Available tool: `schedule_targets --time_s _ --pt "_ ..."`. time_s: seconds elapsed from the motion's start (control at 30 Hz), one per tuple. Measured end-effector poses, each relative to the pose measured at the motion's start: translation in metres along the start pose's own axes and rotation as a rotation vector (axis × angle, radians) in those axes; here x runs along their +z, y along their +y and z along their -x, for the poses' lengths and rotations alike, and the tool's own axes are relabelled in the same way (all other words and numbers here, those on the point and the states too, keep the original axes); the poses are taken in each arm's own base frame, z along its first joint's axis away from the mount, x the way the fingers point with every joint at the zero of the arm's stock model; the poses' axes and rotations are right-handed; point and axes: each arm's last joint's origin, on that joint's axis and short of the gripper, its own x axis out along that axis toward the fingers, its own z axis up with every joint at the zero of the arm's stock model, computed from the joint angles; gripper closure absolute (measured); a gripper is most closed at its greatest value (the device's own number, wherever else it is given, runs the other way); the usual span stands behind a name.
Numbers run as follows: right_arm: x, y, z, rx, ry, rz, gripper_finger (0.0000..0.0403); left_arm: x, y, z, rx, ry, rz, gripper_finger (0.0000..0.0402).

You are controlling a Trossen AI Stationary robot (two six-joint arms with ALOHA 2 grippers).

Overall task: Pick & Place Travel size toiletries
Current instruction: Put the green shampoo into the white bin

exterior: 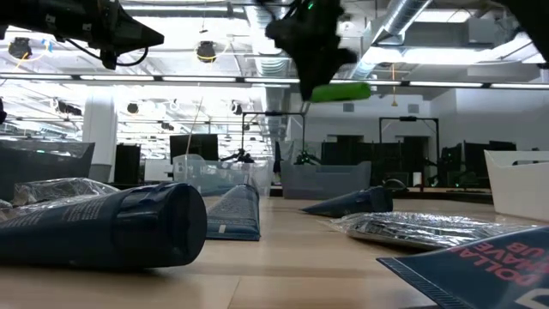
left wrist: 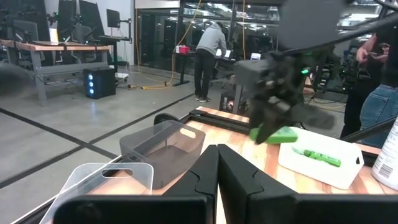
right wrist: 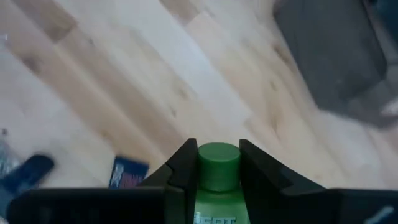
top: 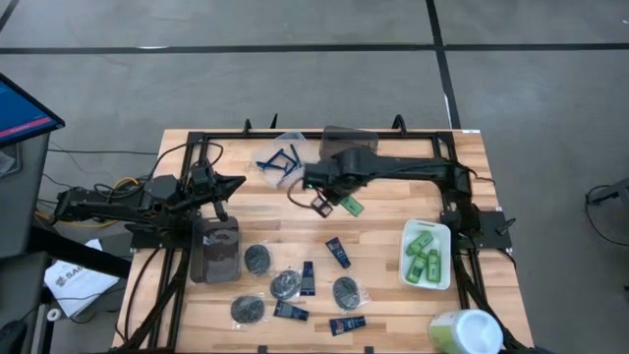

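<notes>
A bright green mini bottle (top: 352, 206) hangs high over the table's middle, with my right gripper (top: 322, 203) shut on it; it also shows in the low view (exterior: 340, 92) and the left wrist view (left wrist: 281, 135). More green bottles lie in the white tray (top: 439, 232) at the right. Blue razors (top: 278, 159) lie in the clear bin at the far side. Dark discs (top: 257, 259) and navy tubes (top: 338, 254) lie flat on the near half of the table. My left gripper (left wrist: 217, 167) is shut with nothing in it, held level above the left side. My right gripper pinches the green bottle between its two fingers near the cap end (right wrist: 217, 163); one finger (right wrist: 184, 163) stands on each side. The fingers come steeply from above. The bottle is lifted clear and lies about level, its body (exterior: 347, 91) sticking out sideways from the fingers.
A grey bin (top: 349, 138) stands at the far edge beside the clear bin (top: 285, 147); another grey bin (top: 216, 248) stands at the left. A large pale-green-topped tub (top: 462, 332) stands at the near right corner. People stand in the room beyond.
</notes>
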Motion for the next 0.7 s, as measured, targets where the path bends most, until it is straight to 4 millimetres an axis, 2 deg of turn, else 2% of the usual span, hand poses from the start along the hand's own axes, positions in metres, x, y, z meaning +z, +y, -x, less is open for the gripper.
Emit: schedule_targets --time_s 0.1,0.23,0.47,0.7 --pt "-0.023 -0.001 0.012 -0.023 0.017 -0.044 0.0322 0.000 0.000 0.000 0.000 0.000 0.000 0.0401" --pt "-0.063 -0.006 0.018 -0.074 0.060 -0.137 0.0322 0.000 0.000 0.000 0.000 0.000 0.000 0.0401" --pt "-0.141 -0.025 0.022 -0.141 0.078 -0.438 0.0322 0.000 0.000 0.000 0.000 0.001 -0.001 0.0401" --pt "-0.200 -0.040 0.017 -0.189 0.052 -0.649 0.0322 0.000 0.000 0.000 0.000 0.001 -0.001 0.0401"
